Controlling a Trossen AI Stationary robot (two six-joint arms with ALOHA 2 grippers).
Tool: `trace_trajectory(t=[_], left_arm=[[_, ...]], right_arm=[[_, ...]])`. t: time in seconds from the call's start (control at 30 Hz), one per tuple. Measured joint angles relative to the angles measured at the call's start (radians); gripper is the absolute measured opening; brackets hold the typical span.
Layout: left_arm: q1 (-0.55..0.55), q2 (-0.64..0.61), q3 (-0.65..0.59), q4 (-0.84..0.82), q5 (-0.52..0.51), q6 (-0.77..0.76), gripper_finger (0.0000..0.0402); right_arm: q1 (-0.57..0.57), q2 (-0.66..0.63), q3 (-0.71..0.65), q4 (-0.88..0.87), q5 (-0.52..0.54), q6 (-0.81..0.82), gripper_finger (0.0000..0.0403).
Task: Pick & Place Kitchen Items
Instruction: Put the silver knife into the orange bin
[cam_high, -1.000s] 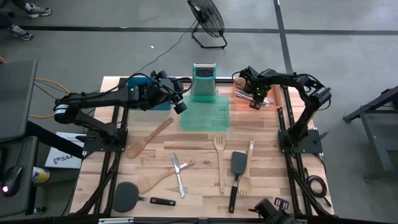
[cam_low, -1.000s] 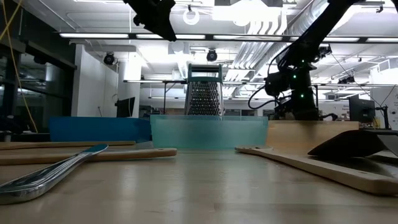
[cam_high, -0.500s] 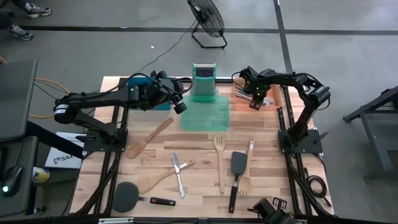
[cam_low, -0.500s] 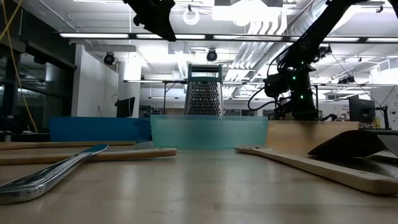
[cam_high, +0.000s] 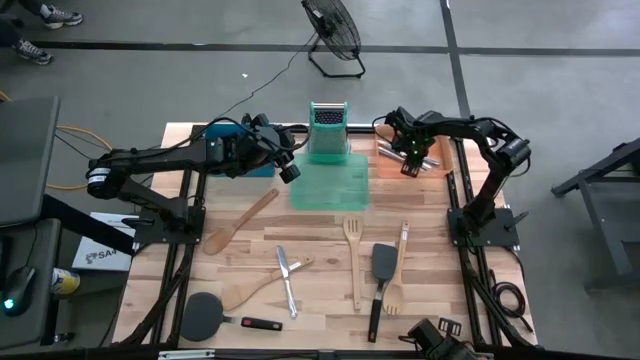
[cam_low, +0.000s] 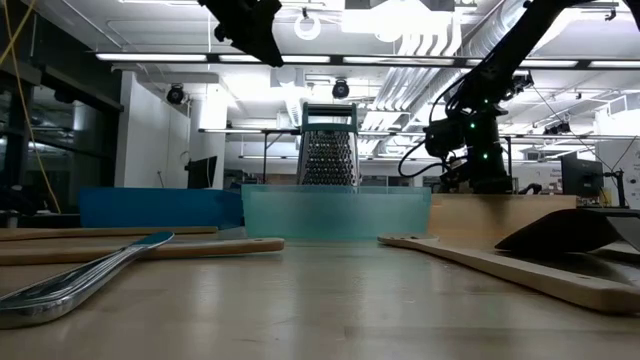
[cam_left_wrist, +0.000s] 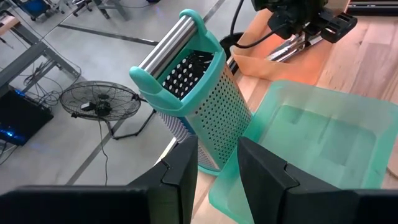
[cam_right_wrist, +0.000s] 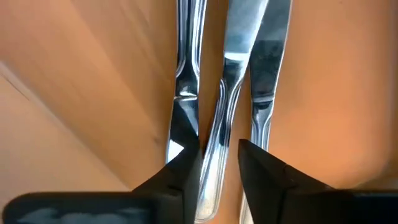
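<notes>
A: Hovering right gripper (cam_right_wrist: 219, 165) over orange tray (cam_high: 392, 166), upper right; jaws parted, straddling one of three silver utensils (cam_right_wrist: 227, 81), gripping nothing.
B: Risk?
A: Snagging it when lifting. Left gripper (cam_left_wrist: 217, 158) slightly parted, empty, by grater (cam_left_wrist: 199, 99).

The floor (cam_high: 150, 80) is grey concrete crossed by dark seams. A black fan (cam_high: 334, 33) stands on it beyond the table, its cable trailing left. A person's 2 shoes (cam_high: 45, 30) show at the upper left corner. A grey stand (cam_high: 600, 175) sits at the right edge, a dark desk (cam_high: 25, 160) at the left. In the low view, long ceiling lights (cam_low: 200, 57), white ducts (cam_low: 420, 70) and a white pillar (cam_low: 150, 140) fill the room behind.
</notes>
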Motion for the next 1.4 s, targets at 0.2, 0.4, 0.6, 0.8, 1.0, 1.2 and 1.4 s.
trace_trajectory(t=[0.2, 0.4, 0.6, 0.8, 1.0, 1.2, 1.4], left_arm=[[0.000, 0.000, 0.000, 0.000, 0.000, 0.000, 0.0111], [0.000, 0.000, 0.000, 0.000, 0.000, 0.000, 0.0111], [0.000, 0.000, 0.000, 0.000, 0.000, -0.001, 0.0111], [0.000, 0.000, 0.000, 0.000, 0.000, -0.017, 0.0111], [0.000, 0.000, 0.000, -0.043, 0.000, -0.037, 0.0111], [0.000, 0.000, 0.000, -0.077, 0.000, -0.056, 0.0111], [0.000, 0.000, 0.000, -0.074, 0.028, -0.113, 0.0111]], right_arm=[[0.000, -0.008, -0.001, -0.001, 0.002, 0.004, 0.0136], [-0.001, -0.059, 0.009, -0.003, 0.072, 0.020, 0.0153], [-0.002, -0.122, 0.038, -0.011, 0.079, 0.058, 0.0161], [-0.003, -0.193, 0.040, -0.011, 0.050, 0.102, 0.0161], [-0.003, -0.263, 0.041, -0.005, 0.017, 0.162, 0.0161], [-0.002, -0.349, 0.041, 0.000, -0.061, 0.223, 0.0161], [-0.002, -0.451, 0.042, 0.002, -0.149, 0.300, 0.0161]])
